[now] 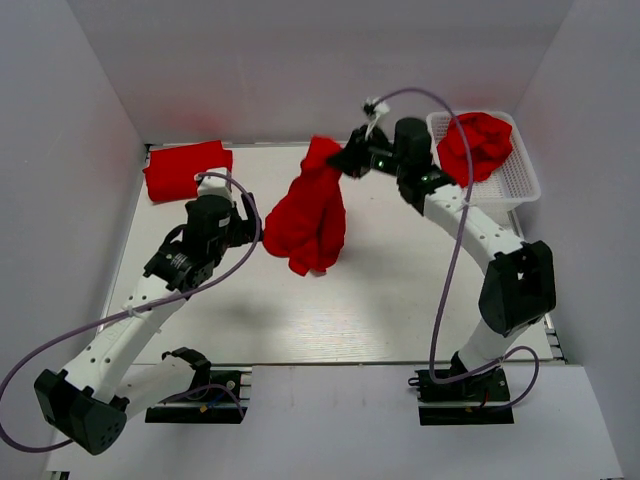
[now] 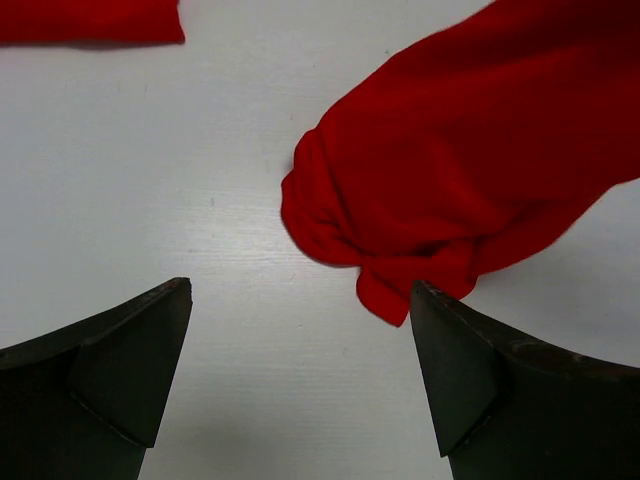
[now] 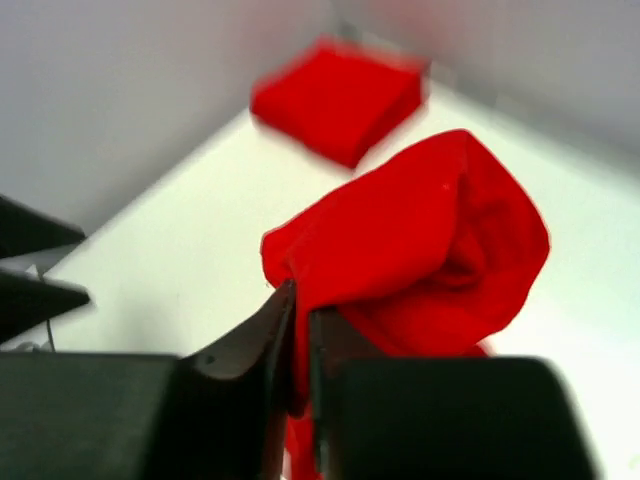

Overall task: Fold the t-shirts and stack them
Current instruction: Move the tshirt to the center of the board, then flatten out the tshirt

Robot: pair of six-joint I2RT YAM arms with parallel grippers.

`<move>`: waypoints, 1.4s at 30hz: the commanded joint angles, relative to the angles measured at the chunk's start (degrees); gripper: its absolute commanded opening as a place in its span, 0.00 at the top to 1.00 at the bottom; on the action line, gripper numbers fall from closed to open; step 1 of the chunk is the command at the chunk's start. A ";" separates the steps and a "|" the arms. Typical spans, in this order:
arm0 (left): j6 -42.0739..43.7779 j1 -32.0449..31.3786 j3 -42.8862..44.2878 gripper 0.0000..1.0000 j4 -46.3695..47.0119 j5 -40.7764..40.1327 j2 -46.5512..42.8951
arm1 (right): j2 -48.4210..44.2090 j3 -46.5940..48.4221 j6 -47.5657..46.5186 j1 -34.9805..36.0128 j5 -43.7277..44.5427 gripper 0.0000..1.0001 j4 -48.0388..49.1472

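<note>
Hanging t-shirt (image 1: 308, 215): plain red, bunched into a long drooping lump over mid-tabletop, slightly back of centre. Top end pinched by right fingers (image 3: 250, 370); rest falls down & toward the near side. Can't tell if the low end touches the tabletop (image 1: 400, 300). In the right wrist view the cloth balloons out just past the fingertips, w/ a fold running down betw. the 2 pads.

Right fingers nearly closed, only a thin slit betw. them, red fabric clamped in it. Right arm reaches fwd & left from its base, wrist up near the back wall.

Left fingers (image 2: 120, 370) spread wide, nothing betw. them, bare tabletop below. They sit just left of the hanging t-shirt's low end. In the left wrist view the cloth's bottom tip is right by the right-hand fingertip, contact unclear.

Folded t-shirt (image 1: 187, 170): neat flat red rectangle at the back-left corner of the tabletop, partly covered by the left wrist in the top view. Also seen blurred in the right wrist view, by the wall.

Crumpled t-shirt heap (image 1: 478, 145): red, mounded inside the white mesh basket (image 1: 520, 185) at back right, rising above the rim. No. of shirts in it unclear.

White walls on 3 sides.
</note>
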 commanded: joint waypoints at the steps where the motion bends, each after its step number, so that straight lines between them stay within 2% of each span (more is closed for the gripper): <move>1: -4.58 0.21 -1.40 0.00 -4.32 -2.05 0.39 | -2.87 -9.57 -2.81 2.47 2.26 0.78 5.26; 2: -4.59 0.21 -1.40 0.00 -4.33 -2.05 0.40 | -2.52 -13.88 -1.59 3.08 2.70 0.69 6.05; 3: -5.46 0.21 -1.92 0.00 -4.93 -2.05 1.27 | -2.25 -17.06 -0.88 3.18 2.88 0.57 6.41; 4: -5.47 0.21 -1.93 0.00 -4.94 -2.05 1.80 | -1.21 -18.04 -0.79 3.44 2.71 0.11 5.71; 5: -6.08 0.21 -1.93 0.00 -5.46 -2.05 2.85 | -1.02 -19.62 -0.87 3.44 3.23 0.10 5.01; 9: -5.56 0.21 -2.45 0.00 -4.95 1.80 5.05 | -1.63 -18.41 -2.80 3.00 5.51 0.10 -2.53; 11: -4.85 0.21 -2.46 0.00 -4.06 4.53 5.06 | -4.44 -18.23 -3.50 2.83 9.73 0.10 -6.32; 16: -4.32 0.21 -3.07 0.00 -3.36 6.38 6.90 | -12.97 -22.96 -2.28 2.83 24.22 0.10 -10.97; 17: -3.72 0.21 -3.07 0.00 -3.36 6.38 7.77 | -13.84 -23.41 -1.67 2.65 32.16 0.10 -13.25; 19: -3.19 0.21 -3.07 0.00 -1.70 8.57 8.65 | -16.48 -25.87 1.49 2.21 37.40 0.10 -16.16; 20: -2.05 -0.57 -3.85 0.00 -0.91 9.36 9.53 | -17.18 -26.49 2.11 2.12 43.25 0.10 -17.66; 25: 3.84 -1.11 -5.36 0.00 4.19 19.64 14.63 | -20.53 -32.02 5.10 0.37 51.22 0.10 -19.34; 29: 4.38 -1.11 -5.88 0.00 4.73 22.29 16.65 | -21.32 -33.70 5.72 -0.86 49.74 0.10 -21.19; 35: 6.75 -3.48 -7.38 0.00 6.48 23.43 18.06 | -20.45 -35.28 2.39 -1.83 36.92 0.10 -16.09; 42: 7.45 -6.65 -5.71 0.00 9.64 25.81 26.67 | -17.55 -34.75 -1.57 -1.48 23.90 0.10 -10.13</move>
